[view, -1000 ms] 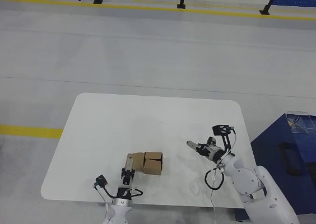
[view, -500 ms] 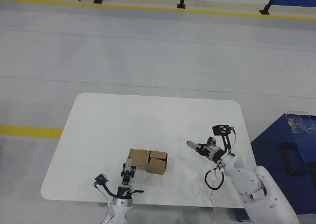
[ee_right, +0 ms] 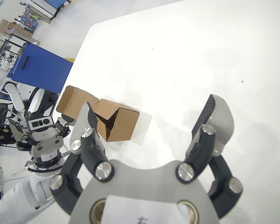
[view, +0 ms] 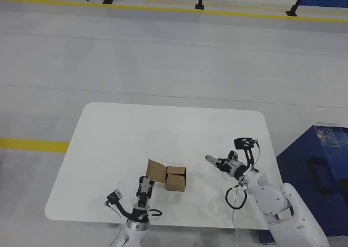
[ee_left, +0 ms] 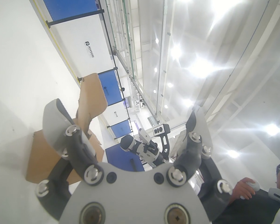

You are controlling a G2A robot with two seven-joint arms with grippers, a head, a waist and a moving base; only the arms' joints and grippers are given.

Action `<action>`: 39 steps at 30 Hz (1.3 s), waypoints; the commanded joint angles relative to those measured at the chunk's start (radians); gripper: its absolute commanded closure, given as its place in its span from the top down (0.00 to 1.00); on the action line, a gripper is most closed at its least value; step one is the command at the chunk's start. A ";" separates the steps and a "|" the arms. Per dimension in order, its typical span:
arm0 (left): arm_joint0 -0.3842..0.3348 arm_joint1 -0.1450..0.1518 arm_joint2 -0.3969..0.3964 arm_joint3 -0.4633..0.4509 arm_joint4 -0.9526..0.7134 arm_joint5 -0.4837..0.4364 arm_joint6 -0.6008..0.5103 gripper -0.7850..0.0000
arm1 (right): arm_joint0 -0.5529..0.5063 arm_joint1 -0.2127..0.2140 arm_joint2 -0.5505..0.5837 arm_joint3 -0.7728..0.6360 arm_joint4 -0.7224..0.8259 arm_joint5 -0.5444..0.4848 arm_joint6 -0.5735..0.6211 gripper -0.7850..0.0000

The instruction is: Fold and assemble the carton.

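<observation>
Carton (view: pixel 169 177) sits near the surface's (view: pixel 131 129) front edge, one flap (view: pixel 155 167) standing up. Left claw (view: pixel 144 186) is spread open beside that flap, probably to fold it; right claw (view: pixel 213 162) is released, well apart.

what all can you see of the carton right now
The carton is a small brown cardboard box, partly folded, lying on the white table near the robot-side edge. Its end flaps gape, leaving a dark slit; one flap stands raised toward the open left gripper. Whether they touch cannot be told.
</observation>
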 commanded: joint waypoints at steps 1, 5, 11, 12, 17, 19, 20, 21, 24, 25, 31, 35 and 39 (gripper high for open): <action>0.009 0.000 0.005 -0.018 0.020 -0.007 0.004 1.00 | 0.000 0.000 0.000 0.000 0.000 0.000 0.000 1.00; 0.026 0.000 0.017 -0.055 0.075 0.001 0.009 1.00 | 0.000 0.000 0.000 0.000 0.000 0.000 0.000 1.00; 0.029 -0.006 0.049 -0.087 0.160 0.052 0.034 1.00 | 0.021 0.000 -0.021 0.042 -0.086 0.041 0.032 1.00; 0.027 -0.007 0.054 -0.089 0.176 0.064 0.039 1.00 | 0.030 -0.001 -0.033 0.057 -0.108 0.054 0.037 1.00; 0.015 -0.011 0.088 -0.088 0.271 0.132 0.044 1.00 | 0.061 -0.007 -0.079 0.095 -0.156 0.060 0.053 1.00; 0.008 -0.011 0.103 -0.083 0.317 0.178 0.021 1.00 | 0.062 -0.009 -0.084 0.098 -0.156 0.059 0.048 1.00; 0.005 -0.011 0.110 -0.084 0.333 0.195 0.014 1.00 | 0.062 -0.009 -0.084 0.099 -0.156 0.058 0.047 1.00; 0.004 -0.011 0.113 -0.087 0.343 0.210 0.014 1.00 | 0.062 -0.010 -0.084 0.100 -0.153 0.058 0.046 1.00; 0.017 -0.010 0.119 -0.110 0.360 0.221 0.032 1.00 | 0.060 -0.011 -0.078 0.094 -0.137 0.052 0.038 1.00; 0.025 -0.008 0.116 -0.121 0.373 0.226 0.043 1.00 | 0.060 -0.011 -0.078 0.094 -0.137 0.052 0.038 1.00; 0.054 -0.005 0.113 -0.149 0.390 0.242 0.066 1.00 | 0.060 -0.011 -0.078 0.094 -0.137 0.052 0.038 1.00; 0.054 -0.005 0.113 -0.149 0.390 0.242 0.066 1.00 | 0.060 -0.011 -0.078 0.094 -0.137 0.052 0.038 1.00; 0.032 -0.002 0.093 -0.182 0.371 0.358 -0.019 1.00 | 0.052 -0.011 -0.075 0.095 -0.175 0.071 0.007 1.00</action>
